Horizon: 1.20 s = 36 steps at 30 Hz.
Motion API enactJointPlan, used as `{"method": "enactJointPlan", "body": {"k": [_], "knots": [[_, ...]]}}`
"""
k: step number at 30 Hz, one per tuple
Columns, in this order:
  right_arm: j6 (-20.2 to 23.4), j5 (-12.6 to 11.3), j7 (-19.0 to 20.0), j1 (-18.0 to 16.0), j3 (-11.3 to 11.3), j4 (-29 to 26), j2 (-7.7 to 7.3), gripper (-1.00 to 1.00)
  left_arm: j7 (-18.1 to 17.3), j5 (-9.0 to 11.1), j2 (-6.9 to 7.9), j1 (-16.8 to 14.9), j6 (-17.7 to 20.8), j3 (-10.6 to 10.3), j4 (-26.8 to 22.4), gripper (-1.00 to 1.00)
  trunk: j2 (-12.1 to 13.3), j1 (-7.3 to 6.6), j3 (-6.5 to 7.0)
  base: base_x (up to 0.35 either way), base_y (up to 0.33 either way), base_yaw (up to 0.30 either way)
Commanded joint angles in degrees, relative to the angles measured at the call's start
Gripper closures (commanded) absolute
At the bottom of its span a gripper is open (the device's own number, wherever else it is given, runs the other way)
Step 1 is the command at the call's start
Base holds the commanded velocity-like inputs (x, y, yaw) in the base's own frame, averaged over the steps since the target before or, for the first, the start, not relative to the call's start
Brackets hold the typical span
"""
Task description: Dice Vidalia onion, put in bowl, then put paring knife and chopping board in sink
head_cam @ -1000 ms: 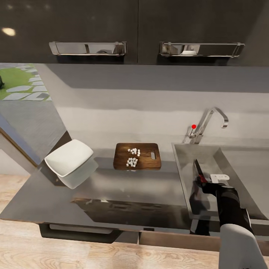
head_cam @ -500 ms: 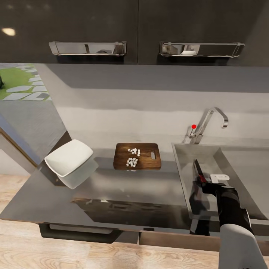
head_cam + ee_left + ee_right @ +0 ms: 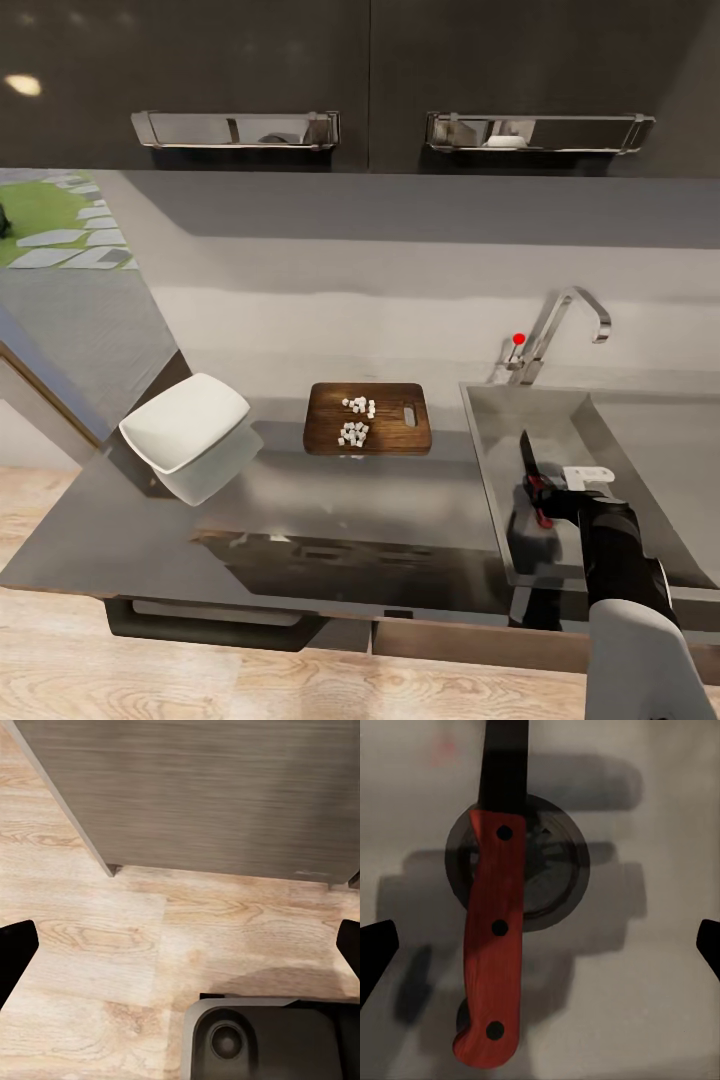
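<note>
Paring knife with a dark pointed blade and a red-orange handle [image 3: 533,475] is seen in the head view over the rectangular stainless steel sink [image 3: 490,450], just in front of the right tool [image 3: 548,492]. The dark brown wooden chopping board [image 3: 390,432] lies on the glossy dark grey bench [image 3: 350,500], and small white pieces of the diced Vidalia onion [image 3: 353,433] are on it in two little heaps. The shallow white square bowl [image 3: 190,420] stands well apart to the left, and nothing is seen inside it. So the dicing is judged done; the onion is not yet moved to the bowl and the board is not yet put in the sink.

In the left wrist view the left tool [image 3: 180,945] is spread wide and holds nothing; a light wooden floor [image 3: 97,945] is under it.

In the right wrist view the two fingertips are far apart and the knife is not touched by them. It is seen across the round drain [image 3: 555,870]; whether it already rests on the basin floor cannot be told.
</note>
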Motion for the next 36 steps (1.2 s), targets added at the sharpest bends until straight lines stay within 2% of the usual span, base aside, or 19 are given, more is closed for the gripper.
{"method": "enactJointPlan", "body": {"k": [1, 10, 14, 18, 22, 27, 31, 32, 36], "knots": [[0.1, 0.6, 0.5, -0.1, -0.1, -0.1, 0.02, -1.0, 0.2, 0.4, 0.05, 0.0, -0.1, -0.5, -0.1, -1.0, -0.1, 0.03, -0.09, 0.0, 0.0, 0.0], [0.3, 0.6, 0.7, -0.1, -0.2, -0.7, 0.05, -1.0, 0.2, 0.4, 0.0, 0.0, -0.1, -0.5, -0.1, -1.0, -0.1, 0.03, -0.09, 0.0, 0.0, 0.0], [0.6, 0.6, 0.7, -0.1, -0.3, -2.7, 0.05, -1.0, 0.2, 0.4, -0.01, 0.0, -0.1, -0.5, -0.1, -1.0, -0.1, 0.03, -0.09, 0.0, 0.0, 0.0], [3.1, 0.6, 1.6, -0.1, 0.0, -9.5, 0.46, -1.0, 0.2, 0.4, -0.01, 0.0, -0.1, -0.5, -0.1, -1.0, -0.1, 0.03, -0.09, 0.0, 0.0, 0.0], [9.1, 0.6, 5.0, -0.1, 0.5, -17.9, 1.3, -1.0, 0.2, 0.4, -0.01, 0.0, -0.1, -0.5, -0.1, -1.0, -0.1, 0.03, -0.09, 0.0, 0.0, 0.0], [11.6, 0.8, 9.3, -0.1, 0.7, -21.1, 1.92, -1.0, 0.3, 0.4, -0.01, 0.0, -0.1, -0.4, -0.1, -1.0, -0.1, 0.03, -0.09, 0.0, 0.0, 0.0], [13.1, 1.0, 10.0, -0.1, 4.0, -22.4, 1.65, -1.0, 0.2, 0.4, 0.05, 0.0, -0.1, -0.4, -0.1, -1.0, -0.1, 0.03, -0.09, 0.0, 0.0, 0.0], [14.0, 1.0, 10.1, -0.1, 5.1, -22.9, 1.26, -1.0, 0.2, 0.4, 0.06, 0.0, -0.1, -0.5, -0.1, -1.0, -0.1, 0.03, -0.09, 0.0, 0.0, 0.0], [18.5, 1.1, 10.2, -0.1, 6.7, -24.5, -0.32, -1.0, 0.2, 0.4, 0.06, 0.0, -0.1, -0.5, -0.1, -1.0, -0.1, 0.03, -0.09, 0.0, 0.0, 0.0]]}}
